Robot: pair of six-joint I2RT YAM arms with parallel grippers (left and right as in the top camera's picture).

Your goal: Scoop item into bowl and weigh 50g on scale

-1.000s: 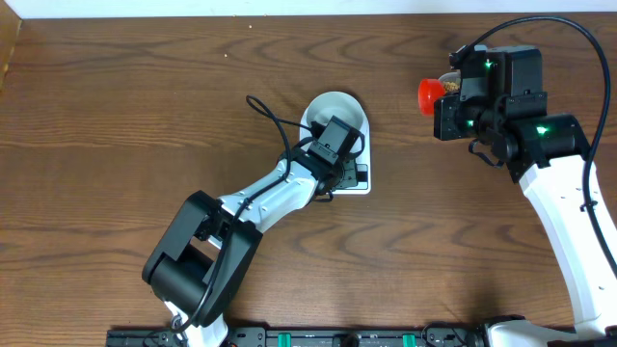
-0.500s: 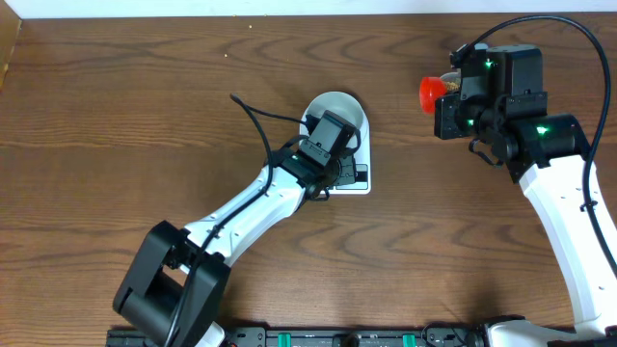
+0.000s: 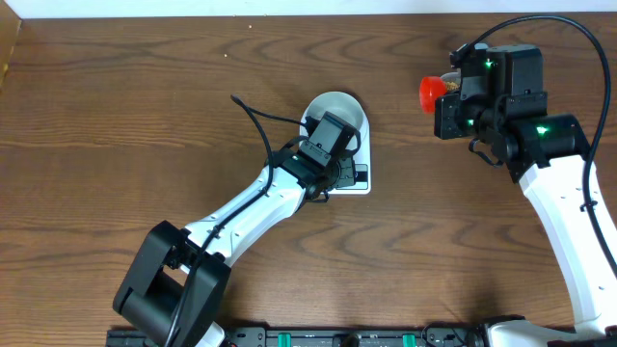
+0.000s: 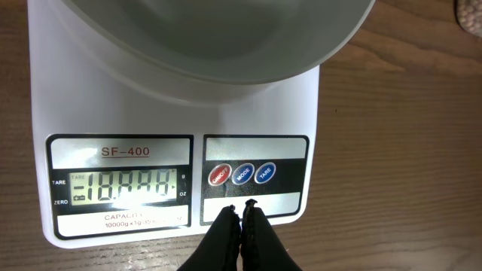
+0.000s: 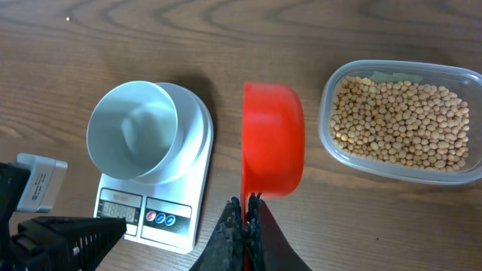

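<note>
beans: the soybeans (image 5: 399,124) are all sitting in the clear plastic tub (image 5: 461,74), out on the right side of the table. None in the bowl yet.
scoop: the red scoop (image 5: 273,139) hangs between the tub and the scale, just beside the tub. I can't spot any beans in it.
bowl: the white bowl (image 5: 132,129) is empty and parked on the scale, overhanging its back edge a bit.
scale: the white scale (image 4: 256,113) has its display (image 4: 124,187) showing a minus sign and a full row of eights (looks like the power-up segment check to me). The three round buttons (image 4: 242,175) sit to the right of it.
left gripper: the left gripper (image 4: 241,207) has its fingers pinched together with nothing in them. The tips are right at the scale's front edge, just below the buttons.
right gripper: the right gripper (image 5: 245,203) is clamped closed on the red scoop's handle end.
step: my read is it's the switch-on/tare bit, with the pinched left fingers used as a button poker.
next: I'd let the readout settle, then check it shows zero with the bowl on. If it doesn't, poke tare. Then the left arm backs off and the right dips the scoop into the tub.
</note>
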